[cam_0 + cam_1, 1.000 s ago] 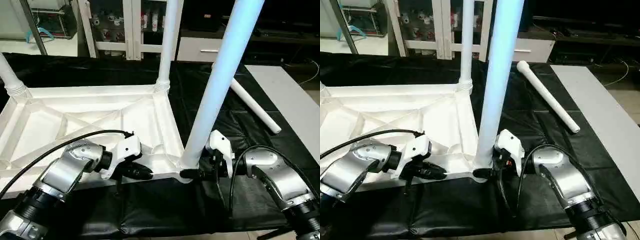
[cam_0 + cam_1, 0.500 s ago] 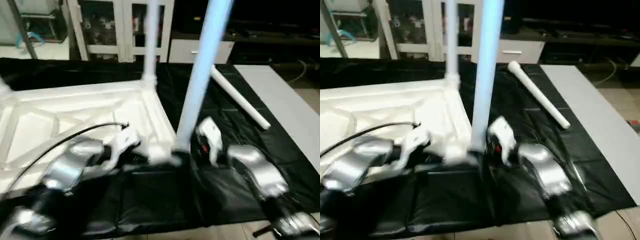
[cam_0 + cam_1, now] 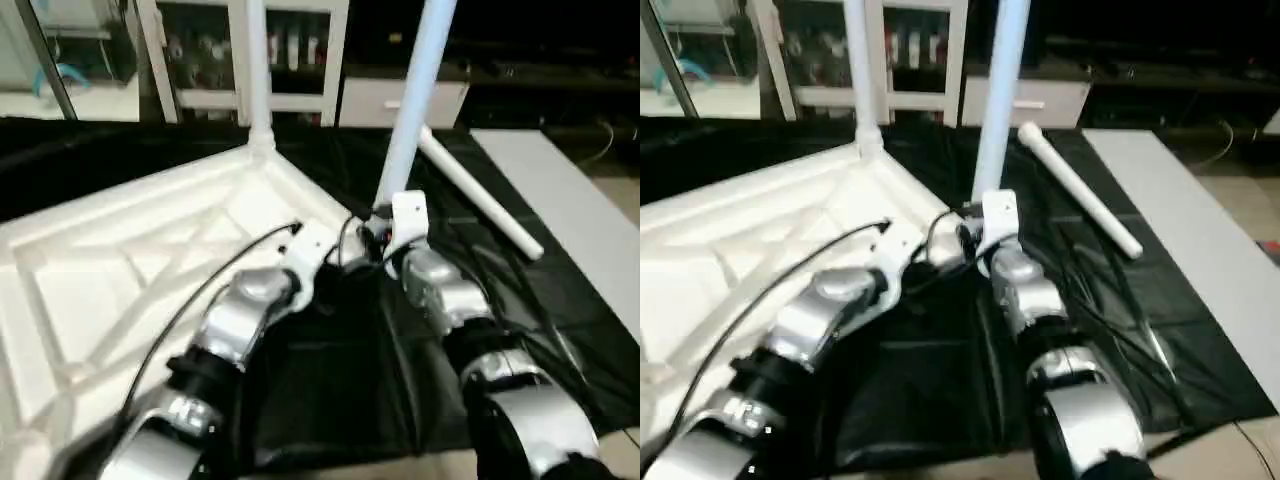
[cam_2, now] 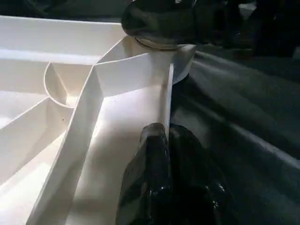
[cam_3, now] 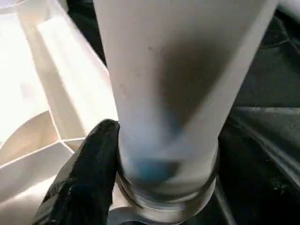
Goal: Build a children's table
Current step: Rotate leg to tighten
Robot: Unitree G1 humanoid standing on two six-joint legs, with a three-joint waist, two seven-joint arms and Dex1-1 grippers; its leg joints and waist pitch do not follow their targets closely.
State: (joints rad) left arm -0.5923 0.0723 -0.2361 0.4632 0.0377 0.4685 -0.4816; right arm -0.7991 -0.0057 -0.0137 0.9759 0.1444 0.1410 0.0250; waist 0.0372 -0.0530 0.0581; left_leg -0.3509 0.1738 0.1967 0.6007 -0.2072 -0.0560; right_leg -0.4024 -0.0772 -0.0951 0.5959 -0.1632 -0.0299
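Note:
The children's table top [image 3: 130,260] lies upside down on black cloth, its X-ribs facing up. One white leg [image 3: 255,70] stands in the far corner socket. A second leg [image 3: 415,90] stands in the corner socket nearest my grippers, and my right gripper [image 3: 375,232] is shut around its base, with one black finger [image 5: 89,173] pressed against it. My left gripper [image 3: 335,262] is shut on the top's thin rim [image 4: 167,93] just beside that corner. A loose leg [image 3: 480,200] lies on the cloth to the right.
The black cloth [image 3: 330,390] covers the work surface out to its front edge. A flat white panel [image 3: 580,210] lies at the right. White shelving and cabinets [image 3: 290,50] stand behind the table.
Both arms have stretched forward, pushing the held corner away from me. The top has swivelled on the cloth and its far leg has shifted left. The loose leg has stayed put.

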